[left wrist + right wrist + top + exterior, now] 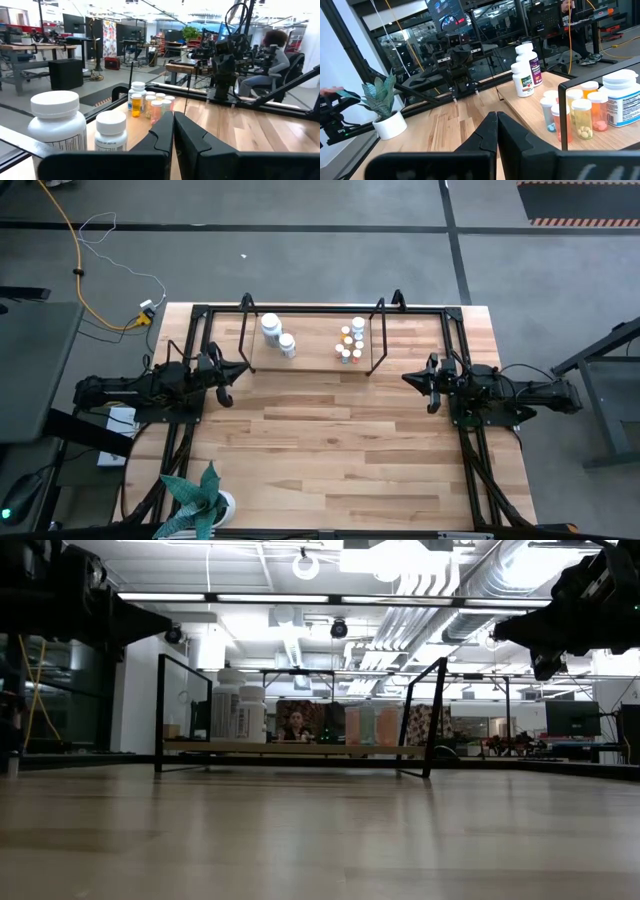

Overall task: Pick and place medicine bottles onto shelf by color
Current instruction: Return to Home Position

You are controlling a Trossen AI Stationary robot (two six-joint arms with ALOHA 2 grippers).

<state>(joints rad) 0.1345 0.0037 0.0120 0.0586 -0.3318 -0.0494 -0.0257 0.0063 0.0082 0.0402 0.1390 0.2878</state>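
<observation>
The shelf (312, 366) is a light-wood board between black tube hoops at the table's far middle; it also shows in the low view (295, 748). Two white bottles (279, 336) stand on its left part. A cluster of small bottles with white tops (349, 346) and a white bottle (358, 327) stand on its right part. My left gripper (240, 368) is shut and empty, just left of the shelf's near-left corner. My right gripper (406, 378) is shut and empty, just right of the near-right corner. The left wrist view shows the white bottles (57, 125) close by.
A green spiky plant in a white pot (200, 502) stands at the table's near left corner. The black frame rails (455, 340) run along the table's sides and far edge. Bare wood (330, 450) lies between the arms and the near edge. A seated person (270, 60) shows beyond the table.
</observation>
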